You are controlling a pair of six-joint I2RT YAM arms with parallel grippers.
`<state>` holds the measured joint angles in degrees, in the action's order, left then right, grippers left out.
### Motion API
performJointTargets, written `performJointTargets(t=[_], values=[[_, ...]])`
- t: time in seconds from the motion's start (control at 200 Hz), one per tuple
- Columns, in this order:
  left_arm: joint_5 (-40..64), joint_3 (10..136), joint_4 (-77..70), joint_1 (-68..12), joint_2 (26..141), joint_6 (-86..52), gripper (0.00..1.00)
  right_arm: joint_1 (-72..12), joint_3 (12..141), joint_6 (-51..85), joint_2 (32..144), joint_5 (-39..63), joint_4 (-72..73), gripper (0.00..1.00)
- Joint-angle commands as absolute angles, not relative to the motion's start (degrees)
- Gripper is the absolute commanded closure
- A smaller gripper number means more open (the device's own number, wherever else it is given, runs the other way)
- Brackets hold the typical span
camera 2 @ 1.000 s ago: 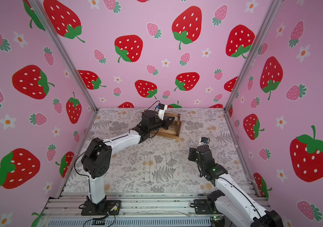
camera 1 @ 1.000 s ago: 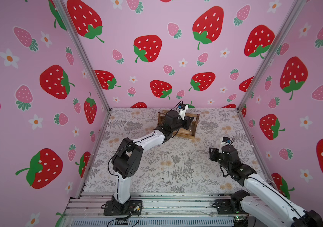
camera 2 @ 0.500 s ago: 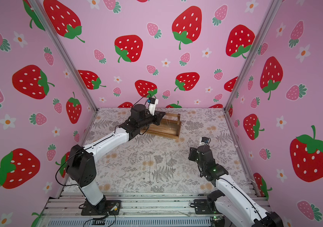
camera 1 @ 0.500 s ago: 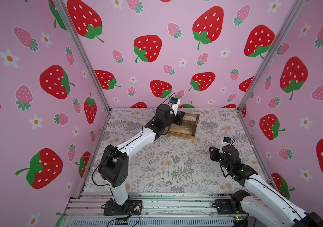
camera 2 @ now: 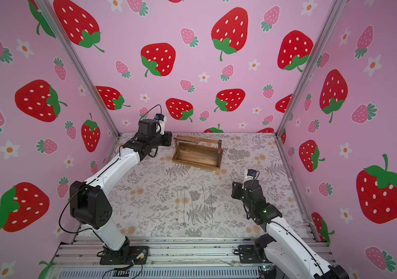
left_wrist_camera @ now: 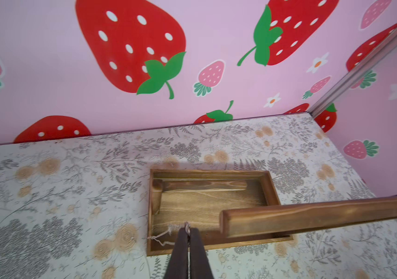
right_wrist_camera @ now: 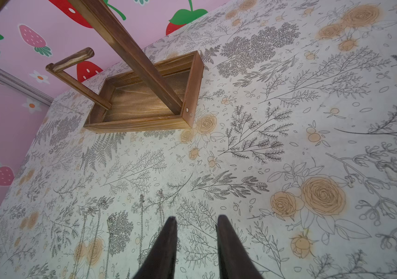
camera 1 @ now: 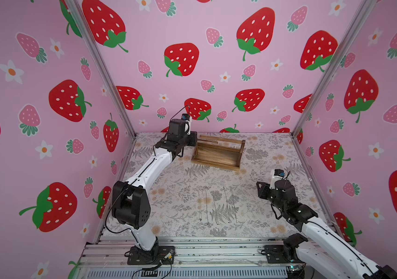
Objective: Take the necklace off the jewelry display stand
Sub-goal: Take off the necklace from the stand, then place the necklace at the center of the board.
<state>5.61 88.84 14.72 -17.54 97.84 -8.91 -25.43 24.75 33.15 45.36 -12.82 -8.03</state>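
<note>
Pinching the necklace (left_wrist_camera: 169, 227) in the fully closed left gripper (left_wrist_camera: 187, 230), over one end of the jewelry display stand (left_wrist_camera: 209, 172), beside a top bar's free tip. Holding the right gripper (right_wrist_camera: 196, 218) partly open, empty, well in front of the stand, above the floral mat (right_wrist_camera: 289, 120).

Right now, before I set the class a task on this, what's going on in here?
The left tool is shut on a thin necklace, holding it just beside the free end of a top bar of the wooden jewelry display stand. The chain looks clear of the bar. The right tool is open and holds nothing, hovering over the floral table, where other thin chains lie in front of the stand.
</note>
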Motion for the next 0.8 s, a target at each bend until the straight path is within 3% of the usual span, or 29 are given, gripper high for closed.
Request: performJointTargets(t=[0.0, 0.38, 0.795], values=[[6.0, 89.3, 20.2, -18.1, 92.7, -7.9, 1.0, -25.4, 24.4, 31.9, 46.1, -10.2, -6.5, 0.7], [21.0, 77.2, 30.5, -23.2, 74.2, -15.5, 1.0, -26.4, 27.2, 29.8, 50.8, 3.6, -3.3, 0.66], [35.4, 65.7, 26.5, -34.8, 59.3, -22.9, 1.0, -35.1, 41.5, 20.1, 45.7, 22.3, -21.7, 0.62]])
